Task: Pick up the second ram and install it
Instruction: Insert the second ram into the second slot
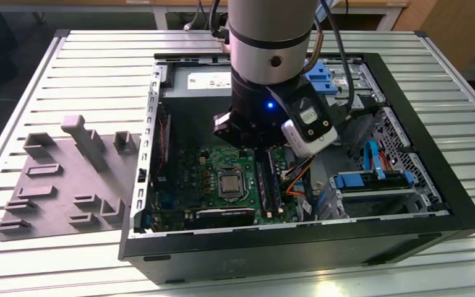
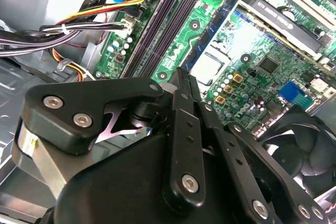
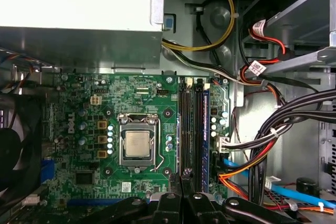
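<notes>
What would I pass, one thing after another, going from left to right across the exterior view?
Grey holder tray → computer case's left wall → processor on the green motherboard → long black memory slots → orange cables → blue drive bay → case's right wall.

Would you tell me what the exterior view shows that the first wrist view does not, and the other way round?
Exterior view: the whole open computer case, the arm reaching into it, the slatted table and the grey holder tray on the exterior view's left of the case. First wrist view: the gripper near one end of the memory slots, a black fan and a yellow cable. Shared: the green motherboard, its processor, the memory slots and the grey power supply.
</notes>
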### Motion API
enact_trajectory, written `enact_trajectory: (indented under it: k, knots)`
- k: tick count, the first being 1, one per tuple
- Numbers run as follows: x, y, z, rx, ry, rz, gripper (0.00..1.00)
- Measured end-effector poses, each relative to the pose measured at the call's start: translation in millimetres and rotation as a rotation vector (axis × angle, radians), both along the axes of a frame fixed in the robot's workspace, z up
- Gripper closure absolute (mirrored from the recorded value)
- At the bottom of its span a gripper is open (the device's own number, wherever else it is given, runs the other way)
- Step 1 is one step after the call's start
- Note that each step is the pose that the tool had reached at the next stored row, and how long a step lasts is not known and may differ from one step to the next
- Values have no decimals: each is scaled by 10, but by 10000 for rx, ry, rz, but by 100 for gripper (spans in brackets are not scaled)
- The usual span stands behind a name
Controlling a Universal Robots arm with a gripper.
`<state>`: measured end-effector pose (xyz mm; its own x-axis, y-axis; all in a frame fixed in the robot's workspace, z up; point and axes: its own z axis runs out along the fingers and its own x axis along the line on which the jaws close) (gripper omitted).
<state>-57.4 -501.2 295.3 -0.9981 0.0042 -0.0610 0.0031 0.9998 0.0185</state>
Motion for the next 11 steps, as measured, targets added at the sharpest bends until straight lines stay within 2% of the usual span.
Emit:
enact_trajectory:
  k: [11]
  knots:
    - [1,0,-49,23,0,-59,88]
